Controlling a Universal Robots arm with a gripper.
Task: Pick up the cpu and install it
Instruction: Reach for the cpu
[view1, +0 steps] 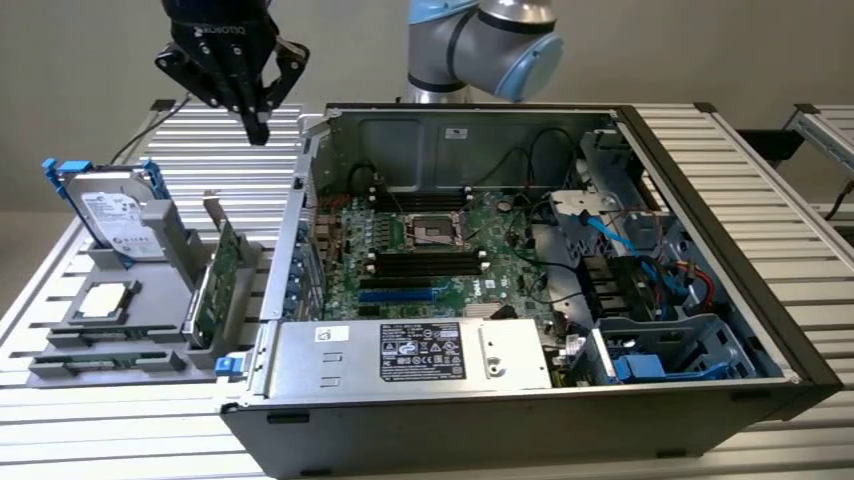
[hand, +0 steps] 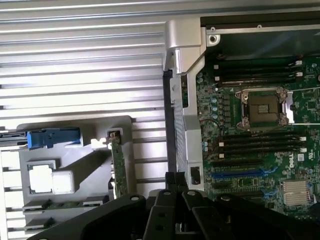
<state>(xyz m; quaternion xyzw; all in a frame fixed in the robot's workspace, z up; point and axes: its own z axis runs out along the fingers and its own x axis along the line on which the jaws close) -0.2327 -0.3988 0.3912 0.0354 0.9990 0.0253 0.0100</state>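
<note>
Reading the print: the pincer (view1: 254, 128) body carries a Robotiq mark, and the motherboard (hand: 250, 175) shows a Dell name. The power supply label (view1: 420, 352) and the hard drive (view1: 118, 222) sticker are too small to read. Closed and empty, the pincer hangs over the tabletop (view1: 187, 150). The cpu (view1: 107, 300) lies flat, metal face up, in a grey holder (view1: 158, 310) at the exterior view's left. It is square, with no long side, and glare whitens it.
</note>
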